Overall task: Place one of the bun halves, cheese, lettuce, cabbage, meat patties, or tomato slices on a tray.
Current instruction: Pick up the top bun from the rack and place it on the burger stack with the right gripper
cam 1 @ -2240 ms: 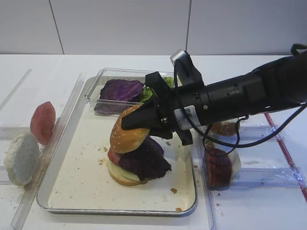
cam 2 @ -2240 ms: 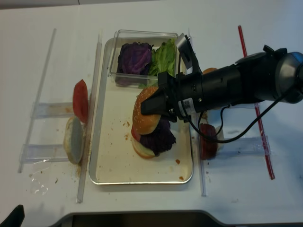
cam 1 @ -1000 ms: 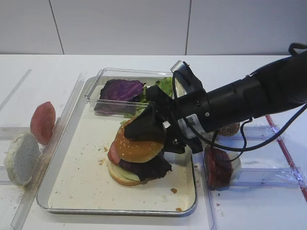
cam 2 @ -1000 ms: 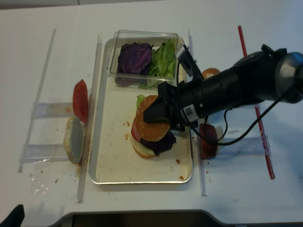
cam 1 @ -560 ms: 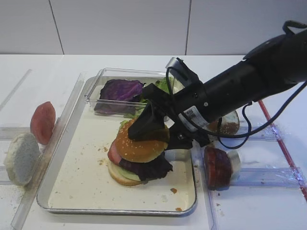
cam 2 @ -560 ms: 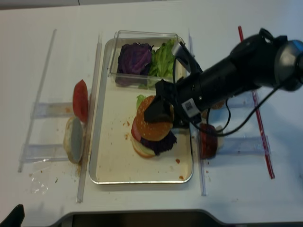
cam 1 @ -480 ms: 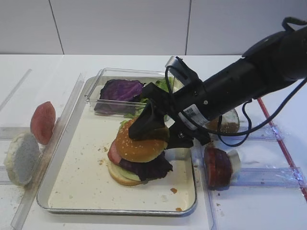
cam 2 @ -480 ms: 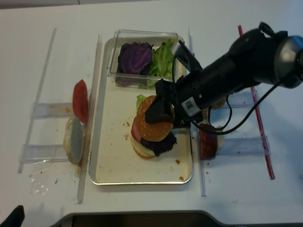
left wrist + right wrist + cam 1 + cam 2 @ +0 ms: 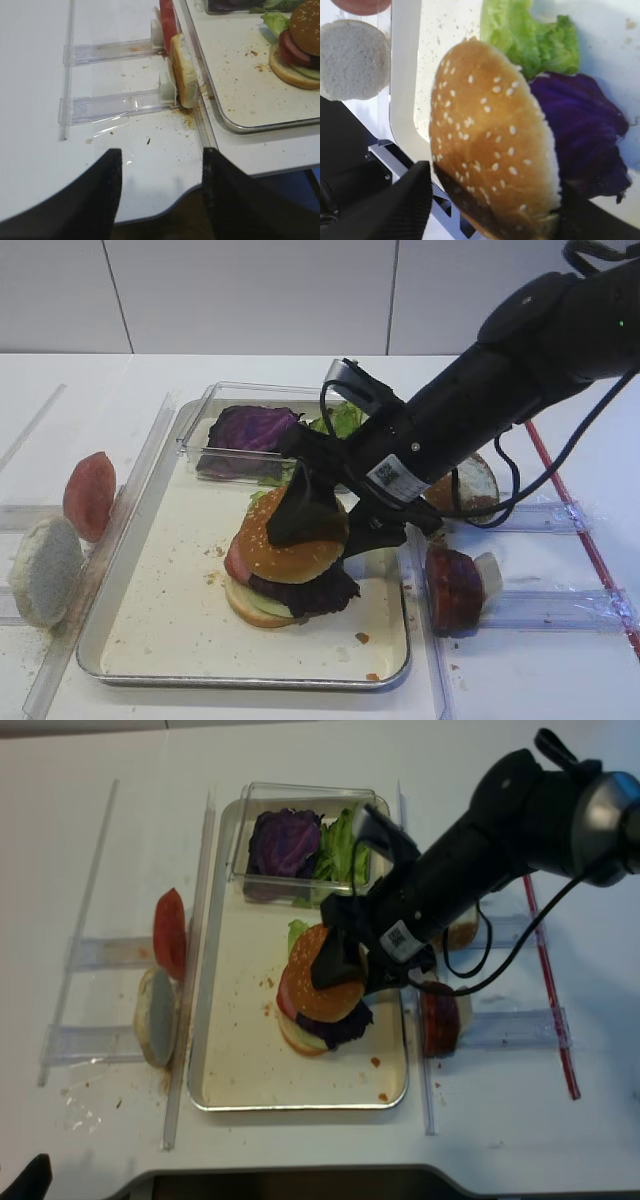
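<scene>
bun top (image 9: 292,545) | dome up, roughly level | on stack

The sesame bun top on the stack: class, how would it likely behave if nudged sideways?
The sesame bun top sits slightly tilted on uneven purple cabbage, so it would probably slide or tip off. Its domed, bready look suggests it is light and squashy, likely denting under a firm pinch. The right hand straddles it with jaws apart.
</scene>
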{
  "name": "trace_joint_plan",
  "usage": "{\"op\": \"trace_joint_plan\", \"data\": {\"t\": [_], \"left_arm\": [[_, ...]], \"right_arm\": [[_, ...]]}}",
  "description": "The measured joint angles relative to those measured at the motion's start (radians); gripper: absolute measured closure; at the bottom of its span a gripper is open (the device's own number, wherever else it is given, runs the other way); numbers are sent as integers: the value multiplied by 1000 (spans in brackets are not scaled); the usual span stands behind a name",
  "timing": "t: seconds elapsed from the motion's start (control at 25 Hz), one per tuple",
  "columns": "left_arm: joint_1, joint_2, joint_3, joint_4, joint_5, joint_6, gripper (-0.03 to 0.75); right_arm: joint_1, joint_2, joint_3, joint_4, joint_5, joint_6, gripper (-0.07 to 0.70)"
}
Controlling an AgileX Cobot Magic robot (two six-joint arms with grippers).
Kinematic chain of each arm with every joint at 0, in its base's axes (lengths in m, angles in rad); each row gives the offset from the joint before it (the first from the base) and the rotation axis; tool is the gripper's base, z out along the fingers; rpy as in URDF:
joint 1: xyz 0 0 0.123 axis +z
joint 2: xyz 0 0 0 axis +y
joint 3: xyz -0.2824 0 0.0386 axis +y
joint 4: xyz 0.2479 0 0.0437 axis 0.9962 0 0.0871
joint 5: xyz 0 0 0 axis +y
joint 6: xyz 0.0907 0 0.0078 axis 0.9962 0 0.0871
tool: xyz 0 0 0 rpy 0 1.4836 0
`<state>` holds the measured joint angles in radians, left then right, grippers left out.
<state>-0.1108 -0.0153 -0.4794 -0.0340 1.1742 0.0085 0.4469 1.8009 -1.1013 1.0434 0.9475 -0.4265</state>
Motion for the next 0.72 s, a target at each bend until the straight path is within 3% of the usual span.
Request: {"op": "trace_joint_plan", "data": {"t": [0.2,0.4,0.72], "left_arm": [[0,0,0,0,0,0,365],[0,0,0,0,0,0,365],[0,0,0,0,0,0,365]], "right_arm": [[27,0,-59,-135,10,102,180],[32,0,-109,-260,55,200,180],[45,0,-131,-327,89,231,180]]}}
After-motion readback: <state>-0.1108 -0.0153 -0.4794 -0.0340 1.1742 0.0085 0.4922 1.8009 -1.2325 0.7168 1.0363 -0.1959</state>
